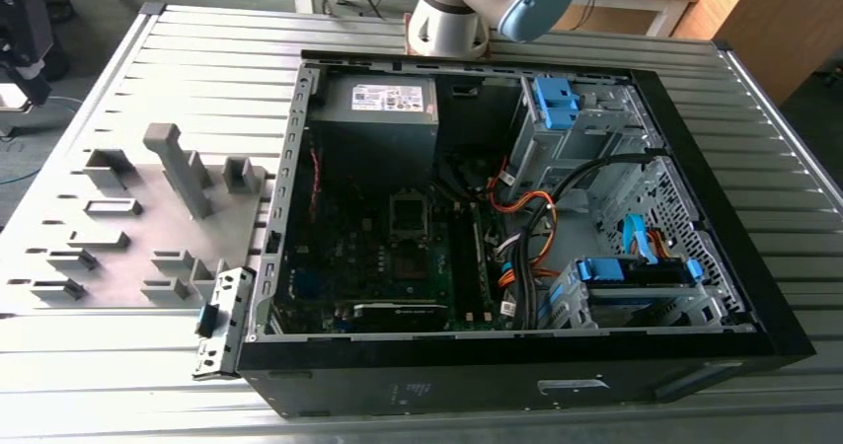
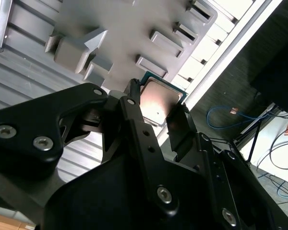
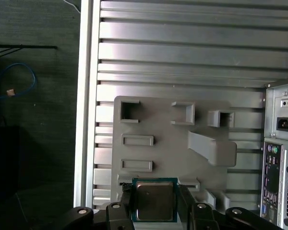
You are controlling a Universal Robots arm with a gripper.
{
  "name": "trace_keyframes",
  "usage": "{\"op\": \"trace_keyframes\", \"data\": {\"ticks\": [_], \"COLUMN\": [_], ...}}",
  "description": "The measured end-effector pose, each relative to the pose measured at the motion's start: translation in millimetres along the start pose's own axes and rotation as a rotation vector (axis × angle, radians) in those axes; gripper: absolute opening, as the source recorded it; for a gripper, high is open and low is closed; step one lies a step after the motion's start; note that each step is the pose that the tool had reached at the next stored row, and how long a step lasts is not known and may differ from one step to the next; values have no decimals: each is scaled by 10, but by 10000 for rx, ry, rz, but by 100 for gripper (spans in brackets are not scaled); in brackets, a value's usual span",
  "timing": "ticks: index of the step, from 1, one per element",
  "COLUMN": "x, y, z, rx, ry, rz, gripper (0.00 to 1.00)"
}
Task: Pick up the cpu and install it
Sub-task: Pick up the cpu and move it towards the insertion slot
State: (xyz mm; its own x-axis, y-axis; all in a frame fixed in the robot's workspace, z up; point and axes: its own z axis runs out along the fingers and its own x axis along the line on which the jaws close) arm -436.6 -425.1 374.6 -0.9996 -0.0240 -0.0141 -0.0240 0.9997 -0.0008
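Note:
The cpu (image 3: 155, 201) is a small square chip with a silvery top and a dark green rim. It sits between my gripper's (image 3: 155, 207) two black fingers, which are shut on its opposite edges. In the second wrist view the cpu (image 2: 158, 101) tilts in the same grip of the gripper (image 2: 156, 114), with one finger (image 2: 132, 112) on either side. Behind it in both wrist views lies the grey fixture plate (image 3: 158, 143). The open computer case (image 1: 527, 217) lies on its side, with the motherboard (image 1: 395, 261) and its rectangular socket frame (image 1: 411, 212) showing.
The grey fixture plate (image 1: 132, 227) with raised blocks lies on the ribbed metal table (image 1: 172, 59) at the exterior view's left of the case. Cables (image 1: 527, 227), blue drive brackets (image 1: 554, 104) and a graphics card (image 1: 402, 316) crowd the case. The arm's base (image 1: 455, 15) stands behind it.

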Motion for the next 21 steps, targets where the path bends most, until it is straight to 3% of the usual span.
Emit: {"op": "trace_keyframes", "data": {"ticks": [21], "x": [-219], "y": [-5], "z": [4], "rx": [0], "ry": [-1], "rz": [0], "gripper": [47]}}
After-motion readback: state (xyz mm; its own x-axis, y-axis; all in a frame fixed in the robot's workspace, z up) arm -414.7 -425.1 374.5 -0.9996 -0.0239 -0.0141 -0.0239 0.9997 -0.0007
